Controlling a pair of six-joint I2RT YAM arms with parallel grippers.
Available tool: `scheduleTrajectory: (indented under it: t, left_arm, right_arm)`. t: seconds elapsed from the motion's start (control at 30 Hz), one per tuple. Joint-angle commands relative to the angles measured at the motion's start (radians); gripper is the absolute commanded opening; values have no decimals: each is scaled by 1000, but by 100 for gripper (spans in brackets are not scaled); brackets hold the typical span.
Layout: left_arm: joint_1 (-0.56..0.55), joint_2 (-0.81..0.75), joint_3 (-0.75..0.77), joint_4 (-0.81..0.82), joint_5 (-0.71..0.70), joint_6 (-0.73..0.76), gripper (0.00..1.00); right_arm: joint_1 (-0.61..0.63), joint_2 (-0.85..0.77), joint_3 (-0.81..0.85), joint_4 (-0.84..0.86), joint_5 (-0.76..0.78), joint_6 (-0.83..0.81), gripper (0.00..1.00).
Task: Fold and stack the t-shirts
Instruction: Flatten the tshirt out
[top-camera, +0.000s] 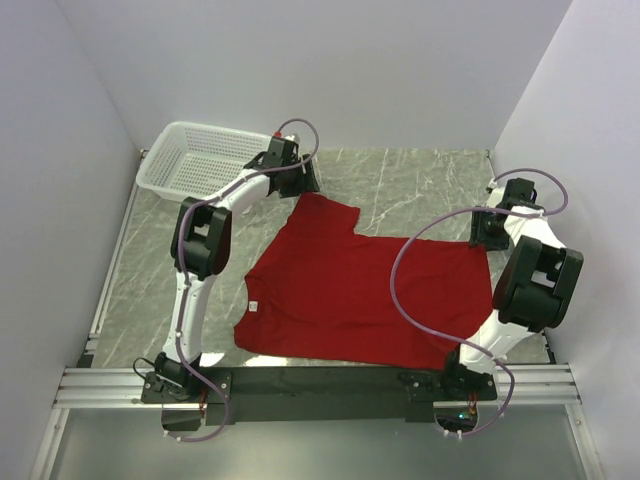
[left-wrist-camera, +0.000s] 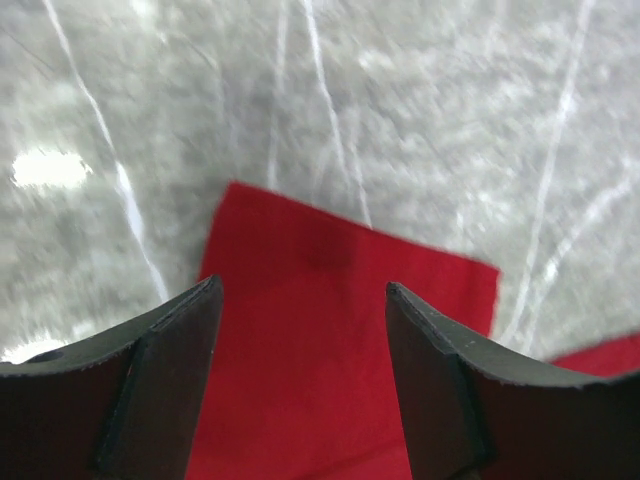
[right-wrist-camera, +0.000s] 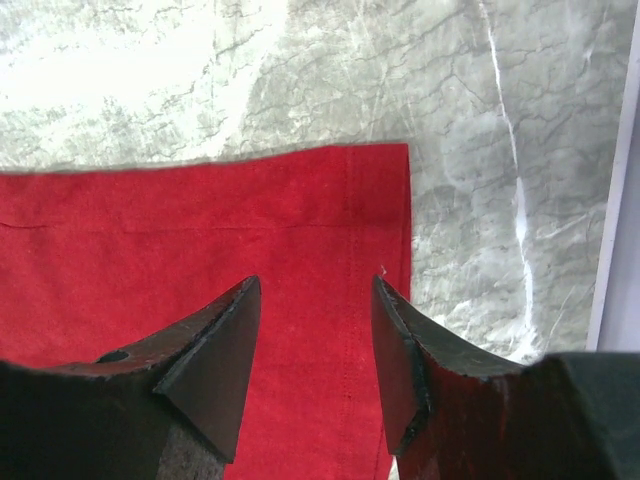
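On grey marbled table (top-camera: 400, 180), flat red t-shirt (top-camera: 360, 290), white lattice basket (top-camera: 185, 178)

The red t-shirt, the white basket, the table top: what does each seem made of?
Red t-shirt: soft matte fabric, probably cotton knit; stitched hem lines show in the right wrist view.
White basket: likely moulded plastic, with lattice walls.
Table top: grey marble look with white veins, glossy by its glare; stone or printed laminate, I cannot tell.
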Motion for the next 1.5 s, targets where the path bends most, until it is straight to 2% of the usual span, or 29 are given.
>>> scheduleTrajectory:
  t: [0.0, 0.3, 0.6, 0.67, 0.7, 1.03, 1.47]
  left_arm:
    - [-2, 33, 77, -14, -64, 9, 71]
    - [-1, 167, 225, -81, -72, -31, 64]
    - [-1, 225, 262, -123, -42, -25, 49]
    - [-1, 224, 253, -124, -32, -23, 41]
    - [-1, 222, 248, -124, -27, -22, 41]
    - [11, 195, 227, -120, -2, -43, 1]
    - [38, 158, 186, -80, 37, -96, 0]
  right_arm:
    - [-22, 22, 45, 28, -16, 9, 55]
    - [-39, 28, 36, 8, -51, -9, 54]
    - [-60, 50, 47, 3, -50, 1, 54]
    - [-68, 59, 59, -5, -45, 7, 54]
    - [-71, 61, 64, -6, -45, 7, 54]
    - [-82, 99, 97, 11, -85, 27, 54]
    - [-80, 245, 199, 28, -39, 40, 54]
